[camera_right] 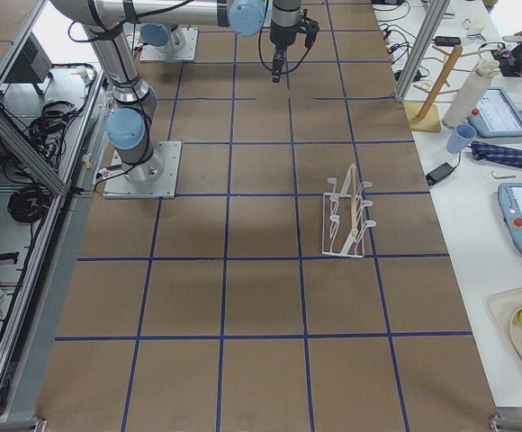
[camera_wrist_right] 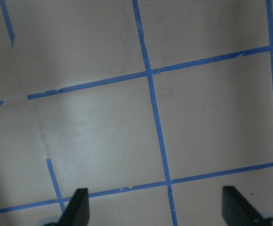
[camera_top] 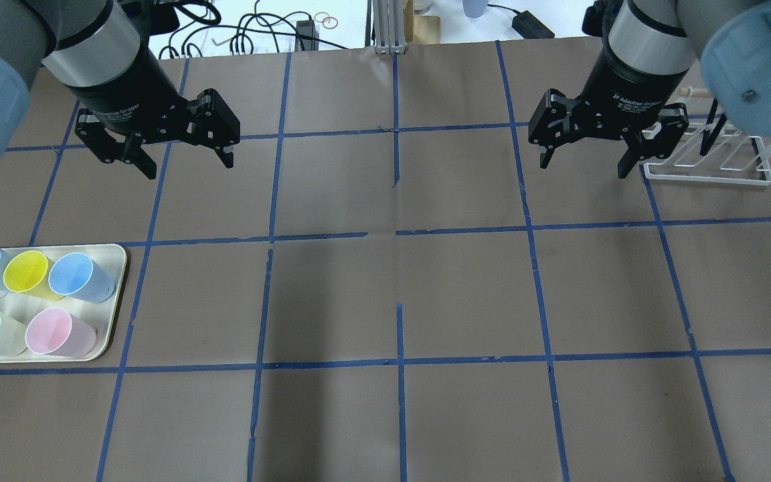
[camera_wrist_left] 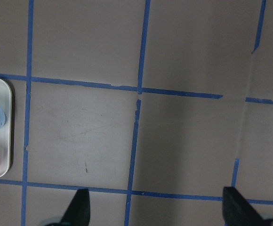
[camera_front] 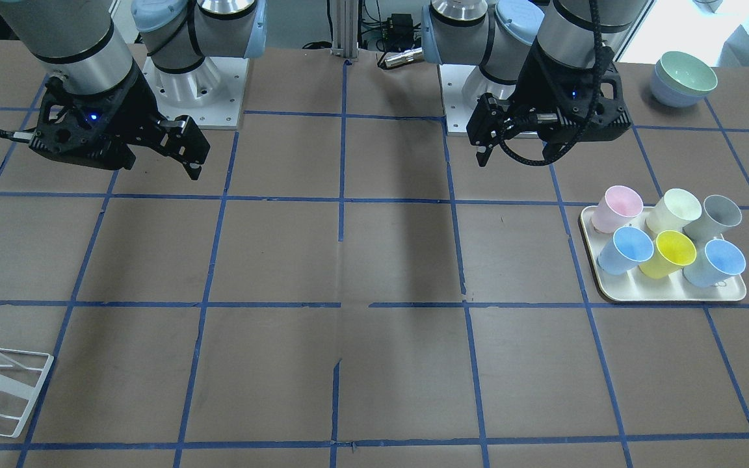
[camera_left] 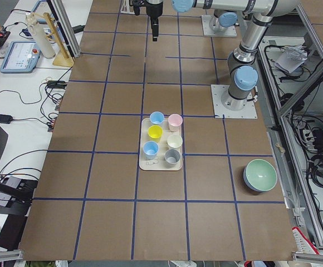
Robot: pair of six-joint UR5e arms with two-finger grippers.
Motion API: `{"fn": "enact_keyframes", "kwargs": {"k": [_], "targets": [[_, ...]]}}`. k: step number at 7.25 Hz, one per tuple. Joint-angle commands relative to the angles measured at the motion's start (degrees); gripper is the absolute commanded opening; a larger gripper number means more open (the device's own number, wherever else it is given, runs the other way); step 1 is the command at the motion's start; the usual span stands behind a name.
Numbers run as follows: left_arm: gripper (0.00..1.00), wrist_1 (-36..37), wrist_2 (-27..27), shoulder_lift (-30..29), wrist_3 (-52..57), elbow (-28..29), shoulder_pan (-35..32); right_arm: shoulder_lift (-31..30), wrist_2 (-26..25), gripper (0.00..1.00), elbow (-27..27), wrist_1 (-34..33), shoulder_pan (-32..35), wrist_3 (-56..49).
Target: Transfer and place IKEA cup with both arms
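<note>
The cup (camera_front: 673,209) is standing on the tray (camera_front: 673,296) well in from the left edge of the surface, in the middle of the row of 3 nearer the robot. A pink cup (camera_front: 617,207) and a grey cup (camera_front: 716,218) are flanking it, and 2 blue cups and 1 yellow cup are filling the other row. It is resting on its narrow base with its wide mouth facing up, so its long axis is running vertically; any lean is probably only camera angle. Packed this tightly, it is likely leaving only its rim free for a grasp from above.

The left gripper (camera_top: 189,167) is hanging released and empty above bare surface, well apart from the tray but on its side. The right gripper (camera_top: 583,169) is hanging equally spread and empty near the wire rack (camera_top: 707,161). This split is suggesting a pickup by the left, a handover mid-surface, and placement by the right.
</note>
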Motion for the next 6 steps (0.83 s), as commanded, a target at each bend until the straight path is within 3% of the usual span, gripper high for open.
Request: {"fn": "enact_keyframes", "kwargs": {"k": [1, 6], "targets": [[1.0, -0.19, -0.41, -0.16, 5.98, 0.03, -0.07, -0.26, 0.17, 1.0, 0.0, 0.02, 0.0, 0.0], [1.0, -0.81, -1.12, 0.01, 5.68, -0.23, 0.1, -0.44, 0.26, 1.0, 0.0, 0.02, 0.0, 0.09]]}}
